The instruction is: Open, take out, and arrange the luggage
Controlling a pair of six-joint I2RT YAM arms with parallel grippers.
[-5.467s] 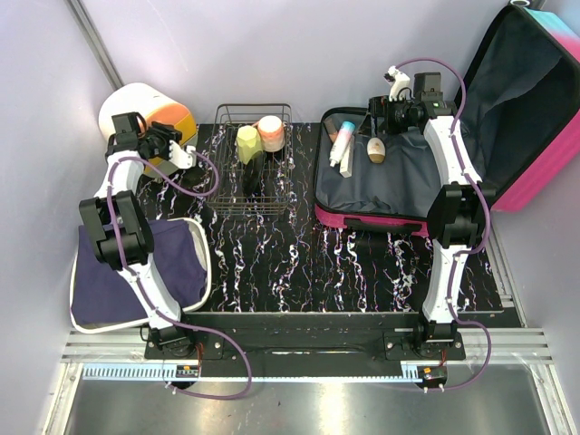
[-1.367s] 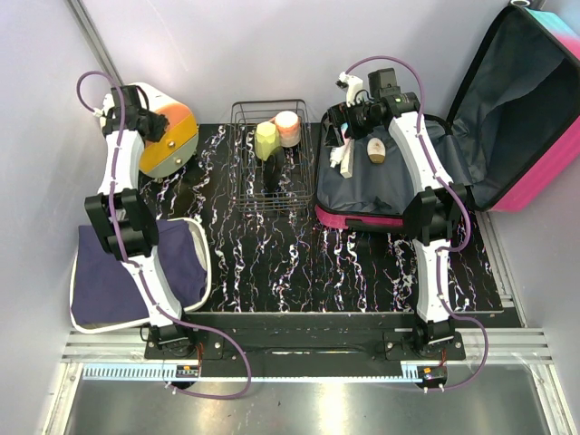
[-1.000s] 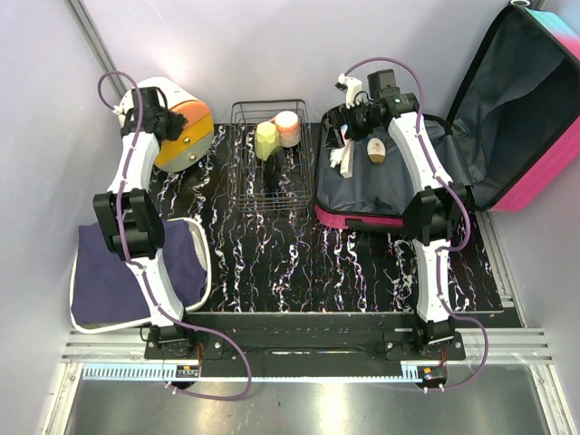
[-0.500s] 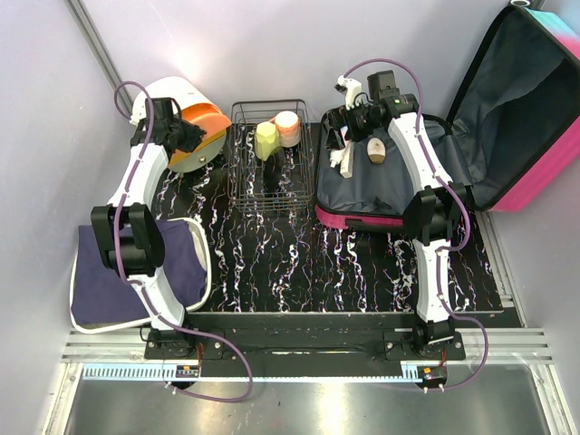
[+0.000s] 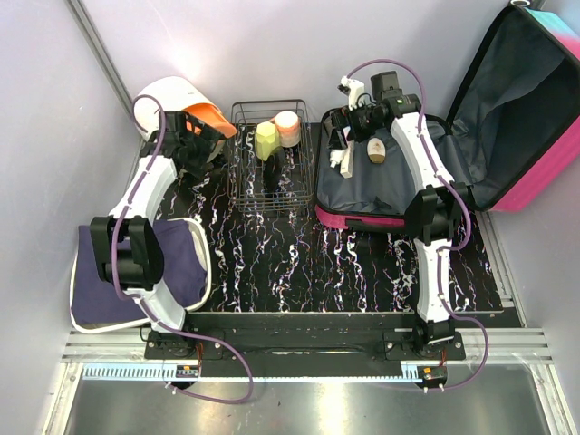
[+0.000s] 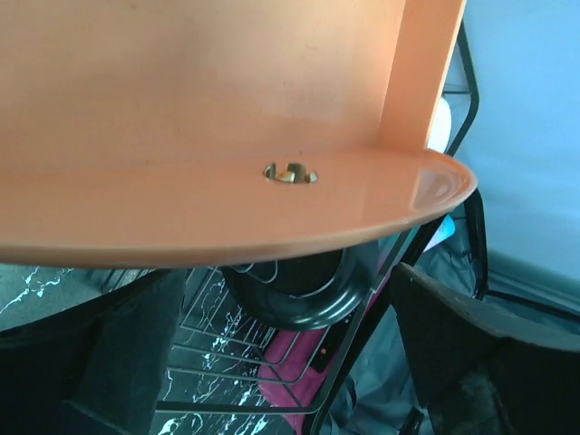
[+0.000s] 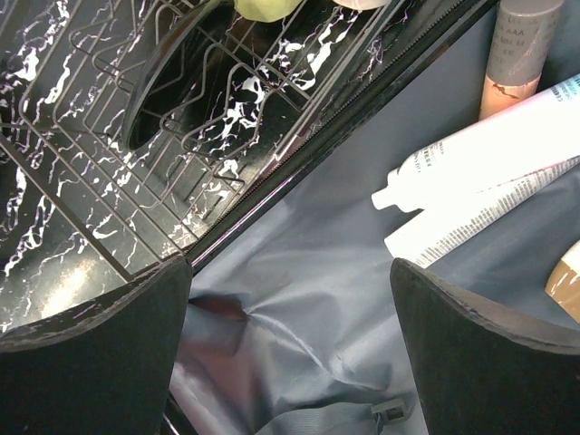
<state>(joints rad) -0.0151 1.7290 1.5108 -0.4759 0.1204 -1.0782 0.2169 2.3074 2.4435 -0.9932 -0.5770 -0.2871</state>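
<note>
Over on the right side of the black marbled tabletop (image 5: pixel 299 263), the small hard-shell suitcase in hot pink with black zipper trim (image 5: pixel 358 218) lies open; its lid leans back toward the right wall with the dark grey lining showing, and its base rests flat just beside the dark wire basket (image 5: pixel 272 195). Inside the base, toward the far left corner, lie a white pump-top tube (image 7: pixel 471 154), a second white printed tube (image 7: pixel 471 222), a beige cylindrical bottle (image 7: pixel 519 54) and a small tan bottle (image 5: pixel 377 149) (the labels are too small to read). The right gripper (image 7: pixel 290 263) hovers over that corner, fingers spread wide with only grey lining between them, holding nothing; the tubes lie just off to one side.

In the basket stand a pale yellow-green container (image 5: pixel 265 140) and a peach-lidded jar (image 5: pixel 288 129); a black round object (image 7: pixel 159 91) lies beside them.

At the far left corner sits the white-and-orange round drawer box (image 5: pixel 168 95), its orange drawer (image 5: pixel 210 116) jutting toward the basket. The left gripper (image 6: pixel 290 272) is right at it, and the wrist view shows its fingers wide apart beneath the drawer's orange panel, pinching nothing. Nearer the left arm's base lies a navy cloth (image 5: pixel 127 272) in a white-rimmed holder (image 5: pixel 204 263).
</note>
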